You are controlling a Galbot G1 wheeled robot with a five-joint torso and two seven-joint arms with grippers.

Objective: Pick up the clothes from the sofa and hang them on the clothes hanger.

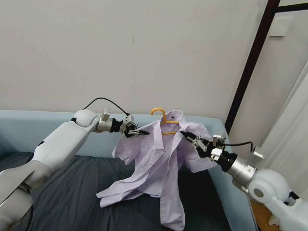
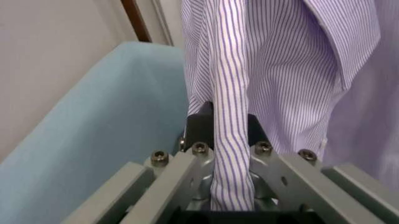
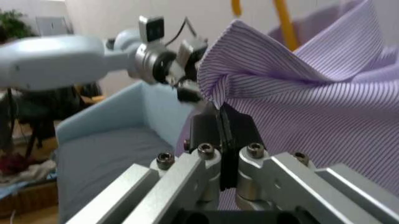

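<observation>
Head view | left tool [image 1: 144, 132], right tool [image 1: 185, 135] pinching shirt [image 1: 159, 166] | hanger [image 1: 158, 112] inside | sofa [image 1: 29, 126] beneath

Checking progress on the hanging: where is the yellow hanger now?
In the head view the yellow hanger sits mid-picture inside the striped shirt, hook poking out above it, between the left gripper and right gripper, above the sofa.

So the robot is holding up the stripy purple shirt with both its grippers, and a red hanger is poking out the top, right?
Not quite. The hanger is yellow, not red; the head view shows its hook sticking out above the collar. The rest is right: the left gripper and the right gripper both hold up the stripy purple shirt.
</observation>
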